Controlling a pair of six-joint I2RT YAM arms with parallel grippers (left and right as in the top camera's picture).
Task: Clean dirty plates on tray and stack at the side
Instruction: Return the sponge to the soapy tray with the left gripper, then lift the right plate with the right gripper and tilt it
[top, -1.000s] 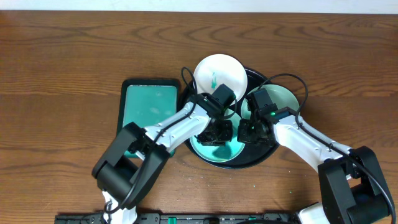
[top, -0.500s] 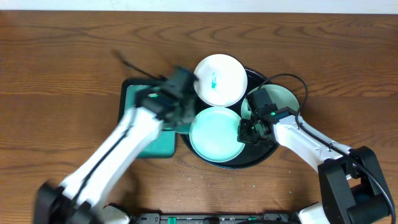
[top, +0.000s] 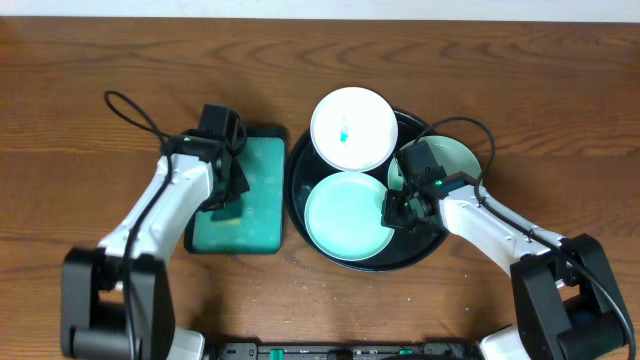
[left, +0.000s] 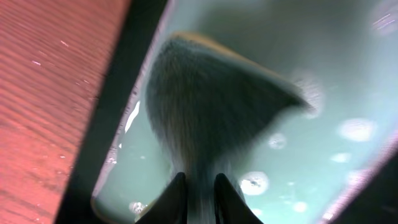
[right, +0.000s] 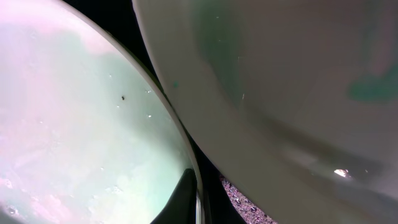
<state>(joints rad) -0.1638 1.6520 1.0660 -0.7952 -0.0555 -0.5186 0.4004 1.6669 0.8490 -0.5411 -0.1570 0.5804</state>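
The round black tray (top: 299, 168) holds three white plates. The far plate (top: 350, 128) has a teal smear at its centre. The front plate (top: 345, 215) looks evenly pale teal and wet; it also shows in the right wrist view (right: 68, 124). The right plate (top: 452, 158) is partly hidden by my right arm. My right gripper (top: 397, 212) is shut on the front plate's rim (right: 194, 193). My left gripper (top: 226, 207) is shut on the dark sponge (left: 211, 106) and presses it into the teal tray.
The rectangular black-rimmed teal tray (top: 258, 190) lies left of the black tray, wet with droplets (left: 348, 130). Brown wooden table (top: 90, 90) all around. Cables loop above both arms.
My left arm has swung left with the sponge, from over the front plate to the teal tray. The front plate is now uncovered. My right gripper has held still.
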